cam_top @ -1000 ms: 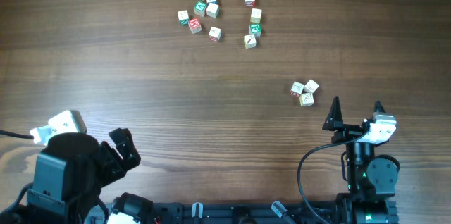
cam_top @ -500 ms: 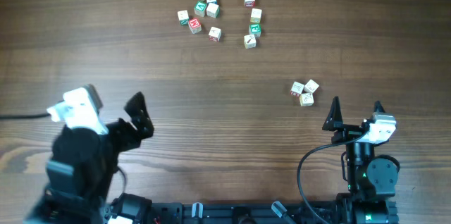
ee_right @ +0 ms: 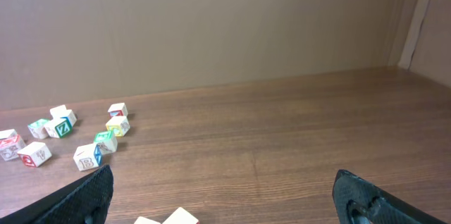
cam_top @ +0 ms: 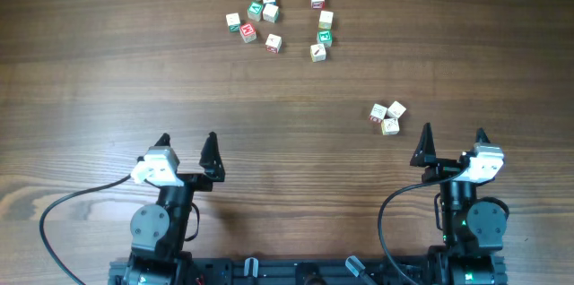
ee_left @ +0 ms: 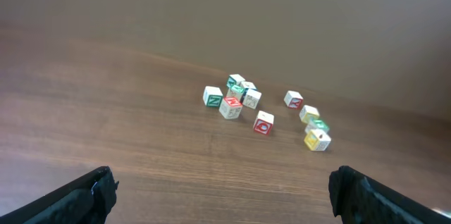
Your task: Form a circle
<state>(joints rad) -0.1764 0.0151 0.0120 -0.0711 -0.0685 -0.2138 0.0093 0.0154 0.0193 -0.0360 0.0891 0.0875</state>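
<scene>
With both the left pincer [cam_top: 187, 142] and right pincer [cam_top: 453, 135] spread wide and empty at the near edge of the bench [cam_top: 108, 61], the cubes [cam_top: 269, 14] lay scattered far off, with 3 stray cubes [cam_top: 387, 116] just beyond the right pincer, so tiny that a sweeping finger would likely knock neighbours apart.

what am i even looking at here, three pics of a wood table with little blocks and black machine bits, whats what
These are two small robot arms bolted at the near edge of a wooden table. The top-down picture comes from a fixed camera above. There the left pincer and right pincer both stand open and empty.

The other two pictures come from cameras on the wrists, looking forward. The dark shapes in their bottom corners are each arm's own fingertips.

On the table lie small wooden letter blocks with red or green prints: a loose scatter of blocks at the far side, and three blocks bunched just ahead of the right pincer. Nothing is held.
</scene>
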